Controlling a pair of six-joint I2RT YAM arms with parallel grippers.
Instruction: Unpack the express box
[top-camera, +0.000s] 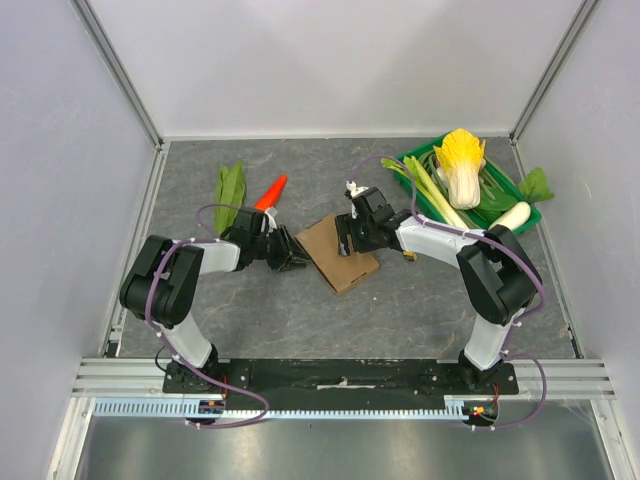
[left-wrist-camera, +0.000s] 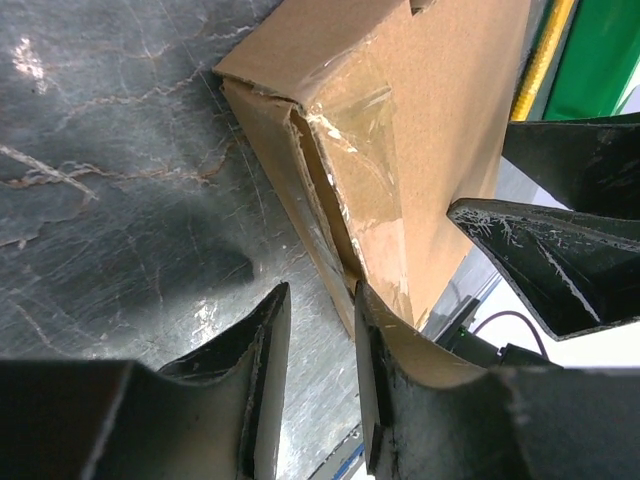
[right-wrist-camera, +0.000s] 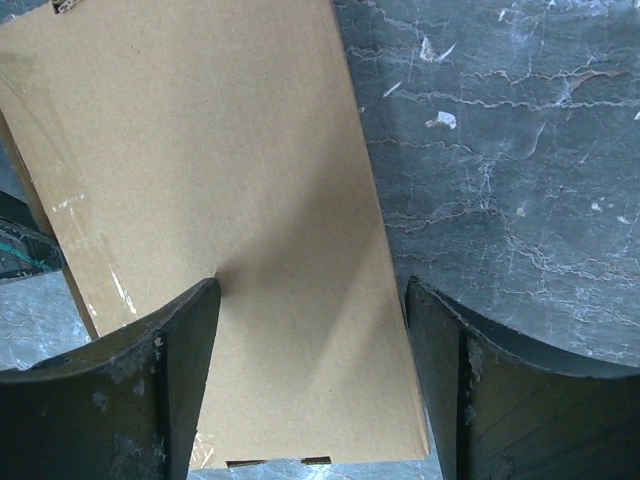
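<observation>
Left gripper (left-wrist-camera: 320, 292) fingers are held slightly apart at the taped end of the box (left-wrist-camera: 440, 120), with the box edge seen between them. Right gripper (right-wrist-camera: 311, 288) fingers are spread wide over the box top. Bare table (top-camera: 420, 310) is left around the box, well apart from carrot (top-camera: 270, 192) and crate (top-camera: 524, 220). Clear tape (left-wrist-camera: 365, 140) is seen on plain cardboard.

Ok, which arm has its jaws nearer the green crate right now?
Right. The right arm holds its jaws open over the end of the express box that faces the green crate. The left arm has its jaws at the box's opposite side, farther off.
</observation>
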